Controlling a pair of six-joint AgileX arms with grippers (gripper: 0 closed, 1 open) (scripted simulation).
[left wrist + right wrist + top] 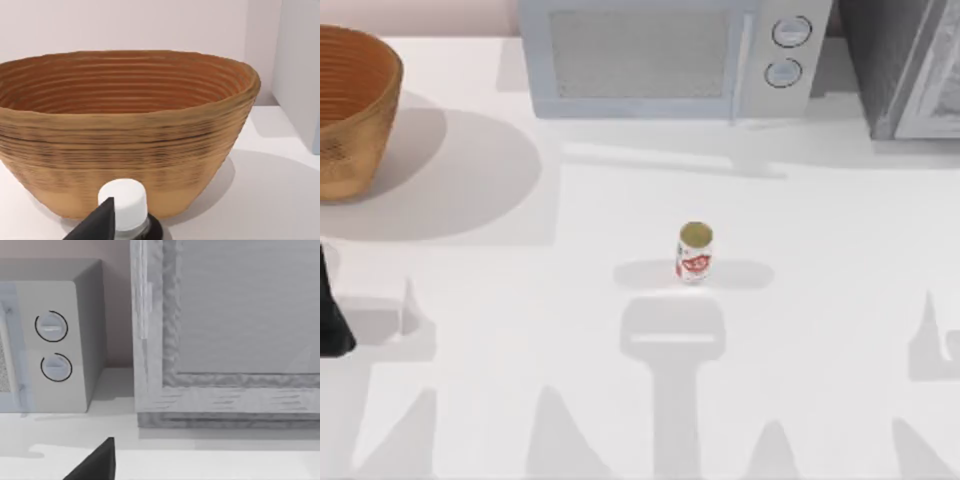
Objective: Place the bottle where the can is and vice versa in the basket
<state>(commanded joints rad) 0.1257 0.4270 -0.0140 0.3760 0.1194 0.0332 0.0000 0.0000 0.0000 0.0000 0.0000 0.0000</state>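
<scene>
Our left hand [107, 225] sits low at the left edge of the surface [800, 320], right by a white-capped bottle [125, 207]; we cannot tell if it grips it. The basket [355, 110] stands just behind, at the far left. The can [694, 253] stands upright mid-surface, well apart. We cannot tell how our right hand [97, 462] stands.

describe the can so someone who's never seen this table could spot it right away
Start at the grey microwave along the table's back edge, then come forward toward the middle of the white table. There the can stands upright and alone, a small white cylinder with red label marks and a flat tan-gold top. The big woven basket sits far off at the back left.
</scene>
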